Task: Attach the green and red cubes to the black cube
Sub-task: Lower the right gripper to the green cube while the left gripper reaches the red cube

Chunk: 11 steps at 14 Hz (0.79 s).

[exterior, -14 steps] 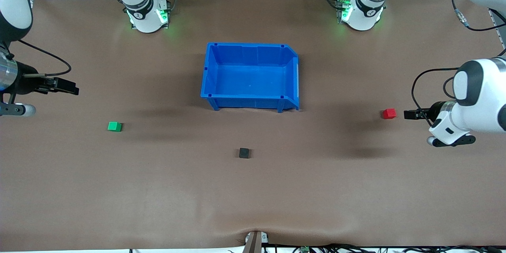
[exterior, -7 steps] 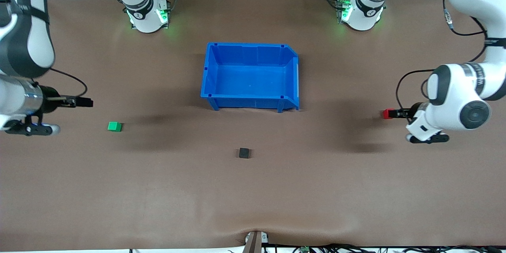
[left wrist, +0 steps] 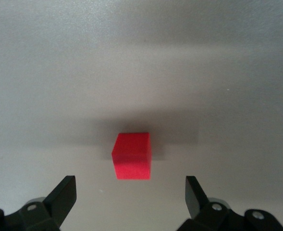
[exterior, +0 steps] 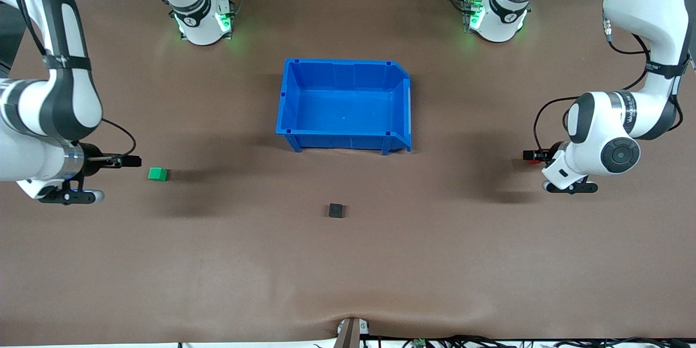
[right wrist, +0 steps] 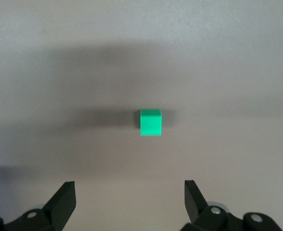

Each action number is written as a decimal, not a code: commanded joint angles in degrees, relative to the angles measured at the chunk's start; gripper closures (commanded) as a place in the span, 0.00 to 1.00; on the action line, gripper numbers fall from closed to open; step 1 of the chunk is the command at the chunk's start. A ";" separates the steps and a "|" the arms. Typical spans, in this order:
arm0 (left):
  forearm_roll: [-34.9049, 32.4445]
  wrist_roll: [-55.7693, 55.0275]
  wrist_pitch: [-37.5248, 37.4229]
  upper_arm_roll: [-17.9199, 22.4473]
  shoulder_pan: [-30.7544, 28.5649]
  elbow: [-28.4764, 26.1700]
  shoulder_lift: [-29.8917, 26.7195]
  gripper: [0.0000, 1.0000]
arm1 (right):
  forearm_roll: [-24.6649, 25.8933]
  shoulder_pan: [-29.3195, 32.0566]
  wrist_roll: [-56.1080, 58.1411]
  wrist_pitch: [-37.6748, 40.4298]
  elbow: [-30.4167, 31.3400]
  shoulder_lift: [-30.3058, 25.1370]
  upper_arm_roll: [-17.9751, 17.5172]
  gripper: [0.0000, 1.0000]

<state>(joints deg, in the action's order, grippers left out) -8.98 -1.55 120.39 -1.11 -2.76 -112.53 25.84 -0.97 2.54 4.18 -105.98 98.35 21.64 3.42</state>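
The green cube (exterior: 157,174) lies on the table toward the right arm's end. It also shows in the right wrist view (right wrist: 151,122). My right gripper (exterior: 133,161) (right wrist: 129,197) is open and empty, beside it and apart from it. The red cube (left wrist: 132,156) lies toward the left arm's end. My left gripper (exterior: 530,155) (left wrist: 130,192) is open over it, with the cube just ahead of the fingertips and untouched. In the front view the fingers hide nearly all of the red cube. The black cube (exterior: 336,210) lies alone mid-table, nearer to the front camera than the bin.
A blue bin (exterior: 288,103) stands open at mid-table, between the two arm bases and the black cube. The table's front edge carries a small clamp (exterior: 350,331).
Both arms have swung in toward the middle. The left gripper has come over the red cube and now hides it in the front view. The right gripper has closed in on the green cube.
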 commanded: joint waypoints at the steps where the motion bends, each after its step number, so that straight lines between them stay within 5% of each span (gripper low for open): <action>1: -1.04 2.60 2.74 -0.04 -2.33 0.03 2.37 0.00 | 0.61 1.15 0.83 -9.91 7.62 -1.34 -0.70 0.00; 6: -0.69 1.90 2.83 -0.91 -1.81 -0.06 3.08 0.04 | 0.61 1.85 0.91 -27.34 17.49 0.15 -0.70 0.00; 11: -0.77 2.43 2.92 -0.92 -1.99 0.20 4.05 0.34 | 0.53 3.70 3.46 -31.48 17.41 4.81 -0.78 0.00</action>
<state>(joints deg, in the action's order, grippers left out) -8.99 0.74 123.09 -1.87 -4.68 -112.56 29.64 -0.97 4.70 6.38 -136.67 116.00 25.42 3.53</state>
